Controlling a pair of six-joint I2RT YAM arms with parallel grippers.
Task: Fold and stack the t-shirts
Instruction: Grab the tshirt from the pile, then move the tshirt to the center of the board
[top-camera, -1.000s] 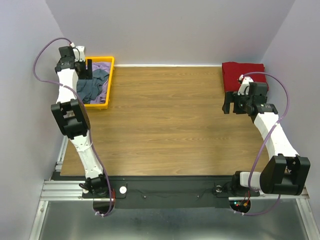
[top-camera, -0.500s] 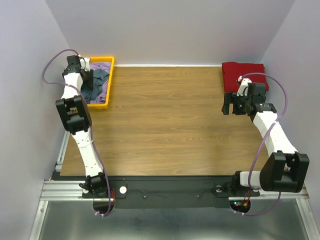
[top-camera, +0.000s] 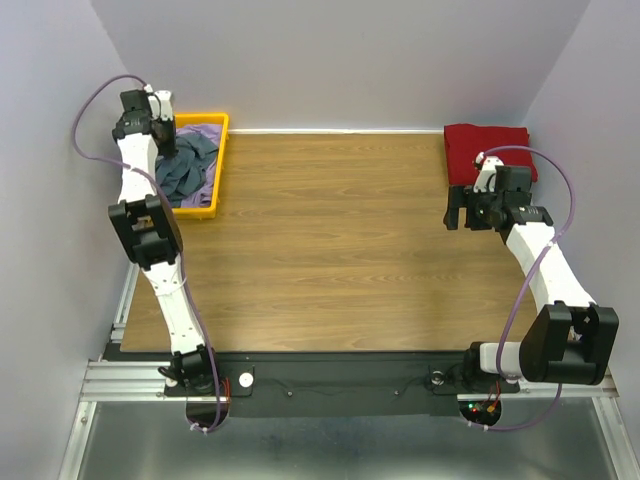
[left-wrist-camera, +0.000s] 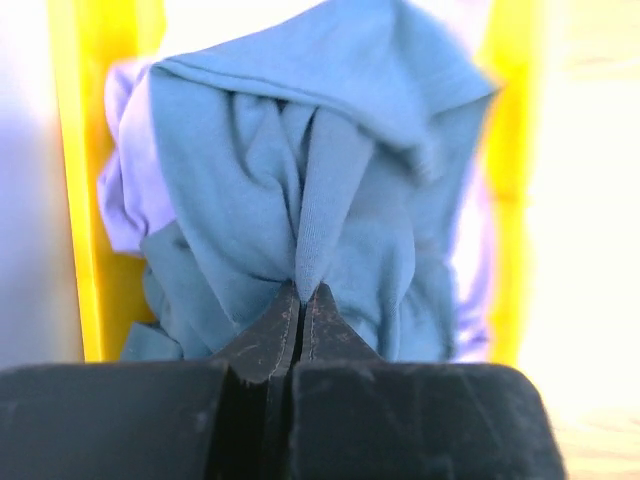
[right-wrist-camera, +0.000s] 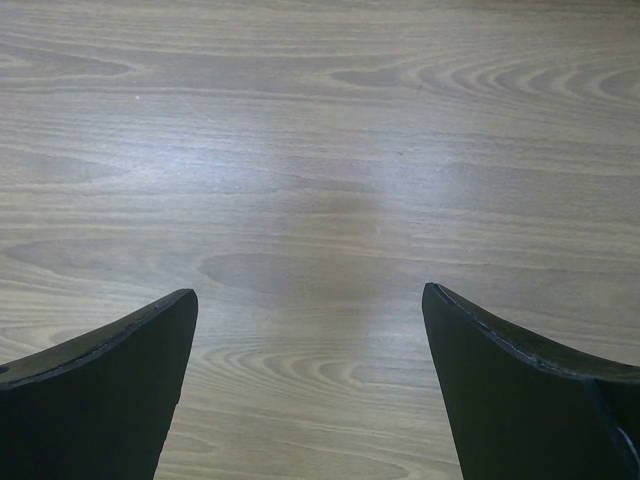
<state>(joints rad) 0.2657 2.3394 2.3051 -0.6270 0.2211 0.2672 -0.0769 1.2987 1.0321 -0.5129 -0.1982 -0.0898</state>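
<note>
While the left pincer (left-wrist-camera: 302, 296) is clamped on a fold of the blue-grey shirt (left-wrist-camera: 250, 190), heaped over the lavender shirt (left-wrist-camera: 125, 195) in the yellow tray (left-wrist-camera: 70, 150), the step looks like drawing it out. Next, the cloth must clear the tray's wall toward the broad worktop (top-camera: 330, 230). The right pincer (right-wrist-camera: 309, 292) hangs apart near the red shirt (top-camera: 485, 150) in the far right corner.
</note>
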